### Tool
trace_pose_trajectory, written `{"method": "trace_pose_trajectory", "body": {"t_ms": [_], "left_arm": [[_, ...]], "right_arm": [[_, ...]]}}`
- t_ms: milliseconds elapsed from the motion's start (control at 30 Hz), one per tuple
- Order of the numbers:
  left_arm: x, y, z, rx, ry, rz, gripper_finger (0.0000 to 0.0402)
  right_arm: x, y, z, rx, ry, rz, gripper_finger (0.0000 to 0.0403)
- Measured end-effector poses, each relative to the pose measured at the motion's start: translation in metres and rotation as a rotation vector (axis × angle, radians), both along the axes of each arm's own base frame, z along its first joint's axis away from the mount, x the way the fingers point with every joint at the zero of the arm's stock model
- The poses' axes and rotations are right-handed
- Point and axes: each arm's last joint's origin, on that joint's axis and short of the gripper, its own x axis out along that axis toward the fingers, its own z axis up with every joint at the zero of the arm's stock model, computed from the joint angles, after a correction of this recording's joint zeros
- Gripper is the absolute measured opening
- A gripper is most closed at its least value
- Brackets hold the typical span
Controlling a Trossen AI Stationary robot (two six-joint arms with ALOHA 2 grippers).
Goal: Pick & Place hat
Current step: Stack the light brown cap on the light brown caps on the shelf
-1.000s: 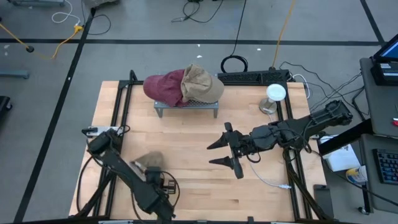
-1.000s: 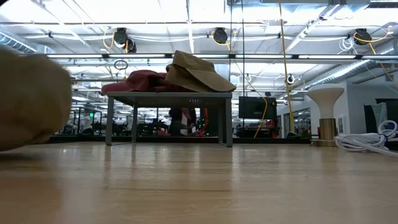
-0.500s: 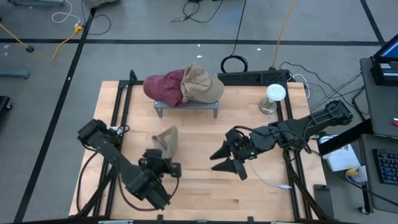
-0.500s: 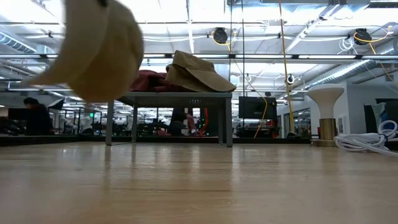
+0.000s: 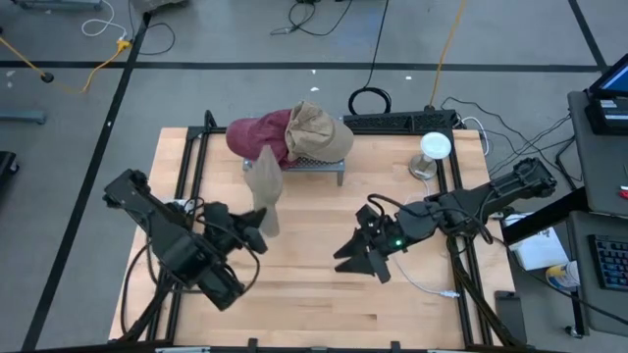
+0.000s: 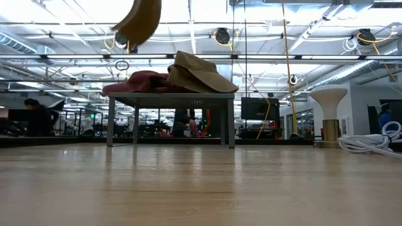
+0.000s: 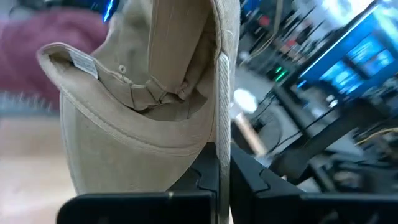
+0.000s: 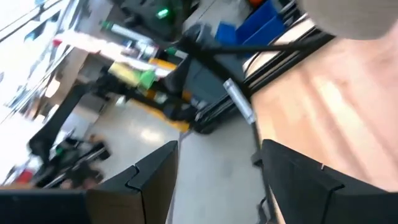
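Note:
A tan hat [image 5: 265, 184] hangs in the air left of the table's middle, with my left gripper [image 5: 257, 233] shut on it; the low view shows this hat [image 6: 139, 19] high above the tabletop. Just beyond it, a small grey rack [image 5: 294, 169] at the far edge carries a maroon hat [image 5: 255, 139] and another tan hat [image 5: 320, 132], both resting on its top. My right gripper [image 5: 355, 257] hovers open right of centre, with nothing between its fingers [image 8: 155, 180]. My left gripper pinches the tan hat's stiff brim [image 7: 221, 124] at its edge between the two shut fingers [image 7: 205, 177]. The fingers come nearly level from the table's near left side. The hat is lifted clear and reaches out past the fingers, its hollow inside and label [image 7: 84, 62] in view.
A white round-topped stand [image 5: 433, 153] is at the far right corner, next to a black power strip [image 5: 397, 123]. A thin white cable [image 5: 424, 286] lies on the wood by my right arm. Bare tabletop [image 5: 304, 304] stretches along the near edge.
My left gripper has risen and gone toward the far edge and the rack, tipping from pointing down to nearly level. The tan hat has come off the table and is carried high. My right gripper has rolled about its own axis in place.

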Motion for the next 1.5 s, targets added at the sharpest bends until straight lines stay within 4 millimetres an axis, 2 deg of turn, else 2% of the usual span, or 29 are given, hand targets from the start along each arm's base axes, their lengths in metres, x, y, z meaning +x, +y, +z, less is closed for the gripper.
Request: {"method": "trace_pose_trajectory", "body": {"t_ms": [333, 500, 733, 933, 1067, 1200, 1367, 1500], "left_arm": [[-0.021, 0.01, 0.033, 0.235, -0.183, -0.001, 0.0008], [-0.027, 0.016, 0.043, 0.255, -0.184, 0.004, 0.0008], [-0.014, 0.031, 0.056, 0.271, -0.162, 0.083, 0.0008], [0.007, 0.048, 0.076, 0.297, -0.097, 0.146, 0.0008], [0.025, 0.065, 0.101, 0.342, 0.0, 0.045, 0.0008], [0.038, 0.084, 0.127, 0.454, -0.036, -0.08, 0.0008], [0.046, 0.109, 0.142, 0.561, -0.113, -0.15, 0.0008], [0.049, 0.125, 0.152, 0.642, -0.223, -0.221, 0.0008]], "right_arm": [[0.003, -0.007, 0.001, -0.033, -0.022, -0.174, 0.0228], [0.006, -0.014, 0.004, -0.023, -0.049, -0.215, 0.0228], [0.014, -0.035, 0.012, 0.013, -0.124, -0.288, 0.0228], [0.022, -0.067, 0.014, 0.07, -0.135, -0.402, 0.0228], [0.026, -0.092, 0.014, 0.072, -0.137, -0.434, 0.0228], [0.027, -0.112, 0.016, 0.084, -0.158, -0.391, 0.0228], [0.027, -0.133, 0.02, 0.117, -0.195, -0.351, 0.0228], [0.026, -0.148, 0.03, 0.164, -0.291, -0.344, 0.0228]]}}
